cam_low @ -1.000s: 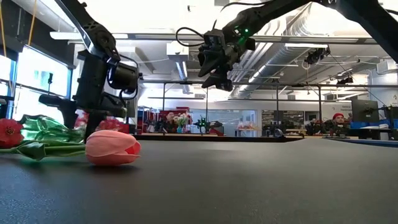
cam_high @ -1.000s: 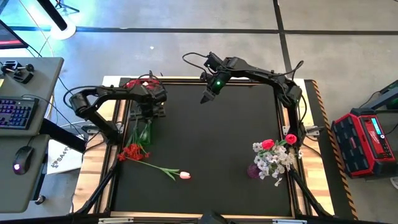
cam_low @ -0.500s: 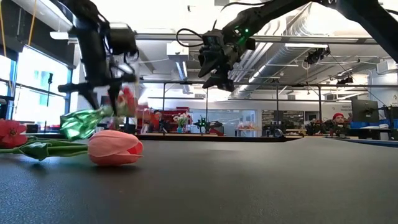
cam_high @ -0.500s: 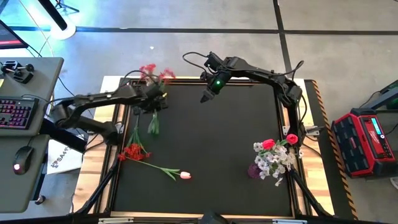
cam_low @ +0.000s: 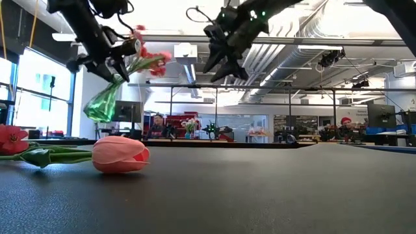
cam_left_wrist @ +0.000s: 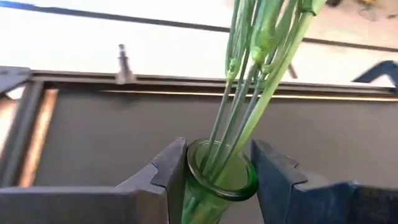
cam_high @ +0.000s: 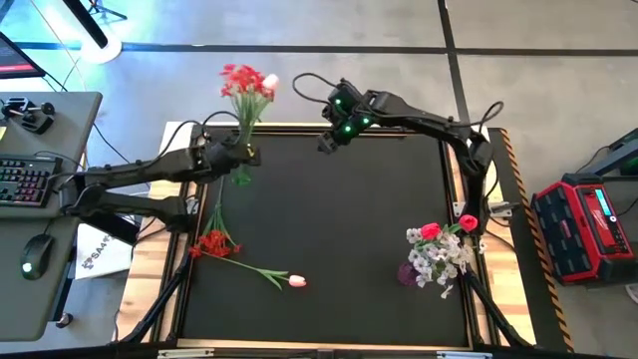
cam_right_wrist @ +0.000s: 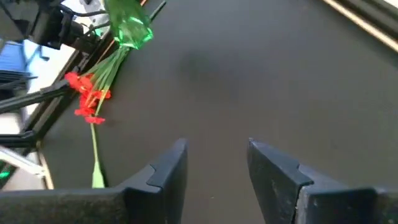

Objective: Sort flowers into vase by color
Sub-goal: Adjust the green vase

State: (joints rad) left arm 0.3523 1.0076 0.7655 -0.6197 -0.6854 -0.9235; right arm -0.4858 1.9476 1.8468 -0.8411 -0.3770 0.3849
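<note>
My left gripper point(cam_high: 242, 156) point(cam_left_wrist: 217, 177) is up in the air over the table's far left part, shut on a green glass vase point(cam_low: 103, 104) that carries red blossom sprigs point(cam_high: 244, 80). My right gripper point(cam_high: 327, 142) point(cam_right_wrist: 214, 162) hangs open and empty high over the far middle. A red blossom sprig point(cam_high: 211, 244) and a pale pink tulip point(cam_high: 296, 281) point(cam_low: 120, 154) lie flat on the mat at near left. A purple vase point(cam_high: 407, 272) at near right stands with white-grey blossoms point(cam_high: 439, 257) and red-pink rosebuds point(cam_high: 431, 230) in it. My left gripper pinches the green vase's neck just under its rim point(cam_left_wrist: 239, 186), one finger point(cam_left_wrist: 168, 177) on each side. The vase is lifted clear and tilted, its body point(cam_low: 103, 104) hanging below the fingers. The red sprigs' stems point(cam_left_wrist: 249, 93) stick out of the mouth, slanting upward.
The black mat point(cam_high: 339, 219) is bare across its middle and far right. A wooden frame point(cam_high: 299, 128) rims the table. A desk with keyboard and mouse point(cam_high: 35, 254) stands off the left side, a red case point(cam_high: 588, 224) off the right.
My left gripper has risen with the green vase. The vase was low, its body down at the mat; now it hangs clear in the air, still tilted, with the red blossoms swung up. My right gripper has risen a little and stayed open.
</note>
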